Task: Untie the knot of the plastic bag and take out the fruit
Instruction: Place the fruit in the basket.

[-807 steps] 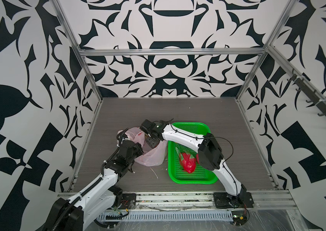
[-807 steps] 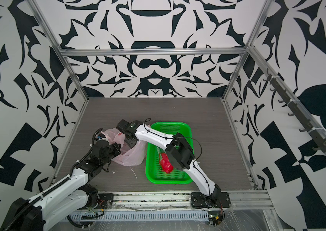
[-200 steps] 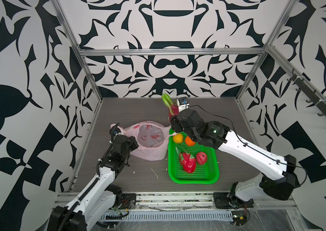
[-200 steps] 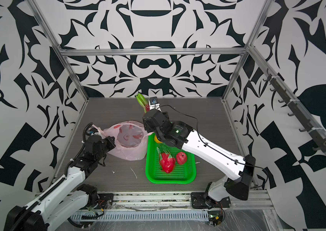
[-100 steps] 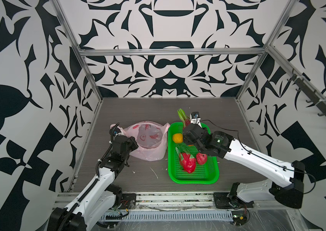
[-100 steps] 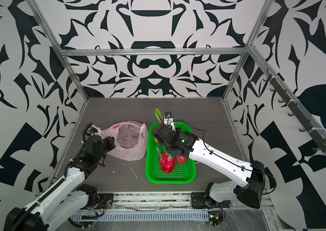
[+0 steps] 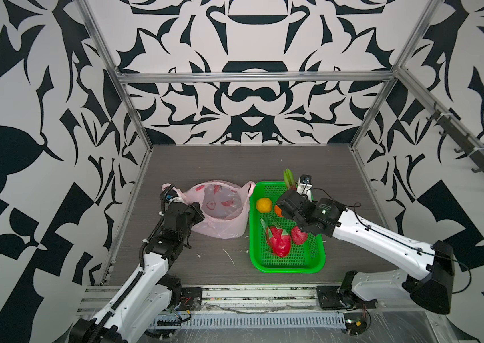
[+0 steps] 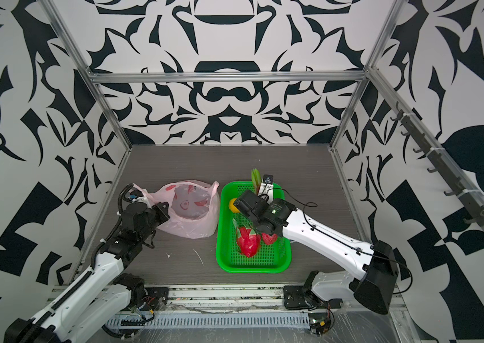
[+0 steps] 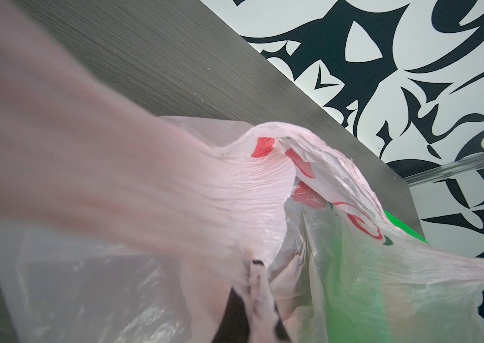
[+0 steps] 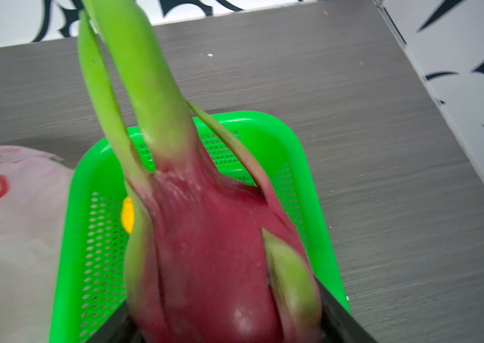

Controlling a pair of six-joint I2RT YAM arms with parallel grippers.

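In both top views the plastic bag (image 7: 222, 213) slumps near the table's (image 7: 234, 160) left edge, mouth gaping and handles untied. The left gripper (image 7: 197, 212) is pinched tight on the bag's left handle, I'd guess to keep the mouth spread and stop the thin film dragging. Just beside the bag, the green basket (image 7: 286, 268) holds a yellow fruit (image 7: 263, 205), an orange fruit (image 7: 278, 210), a red fruit (image 7: 299, 235) and a dragon fruit (image 7: 279, 242). The right gripper (image 7: 294, 191) hangs over the basket's far end, clamped on the second dragon fruit (image 7: 289, 179), green tips up. That looks like the last piece.

From the left wrist, pink film fans out taut from the closed jaws, and I can't spot any fruit inside the bag.

From the right wrist, the magenta body fills the gap between wide-set jaws, with the basket's far corner right beneath, well placed for lowering.
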